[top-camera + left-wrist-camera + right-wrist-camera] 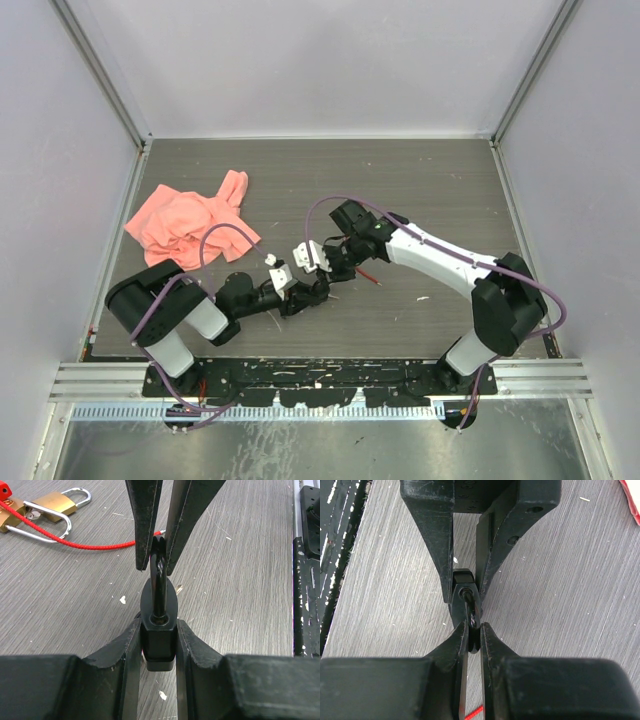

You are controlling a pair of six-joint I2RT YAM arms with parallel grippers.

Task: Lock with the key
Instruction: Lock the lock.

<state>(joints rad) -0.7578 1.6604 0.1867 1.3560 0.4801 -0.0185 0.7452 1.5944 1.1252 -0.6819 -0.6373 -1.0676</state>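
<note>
Centrally, item one: right gripper point(471, 630), jaws pressed nearly together, pinching the glossy black shackle of the lock point(470, 611); in the left wrist view its two dark fingers point(146, 535) come down from top centre and close on that same shackle.

Item two: shackle, rising from the body of the black lock point(159, 652); no key is seen in it; a red cord point(85, 544) trails from behind the pinching fingers toward the upper left of the frame.

Item three: left gripper point(159, 630), jaws narrowed onto the lock's flanks at bottom centre and clamping the body, which looks to be held off the table point(240, 580).

Relation that matters: lock, shackle and both grippers lie on one line; upright through the middle of each wrist frame; lower left to upper right in the top view, where the grippers meet at centre; the shackle runs straight into the lock's body, directly ahead of the right gripper; that arm has the shackle, not a key, while the left braces.

Outlying: two brass padlocks point(55, 502) lying flat at upper left of the left wrist frame, close together; pink cloth point(190, 220) at left of the top view.
</note>
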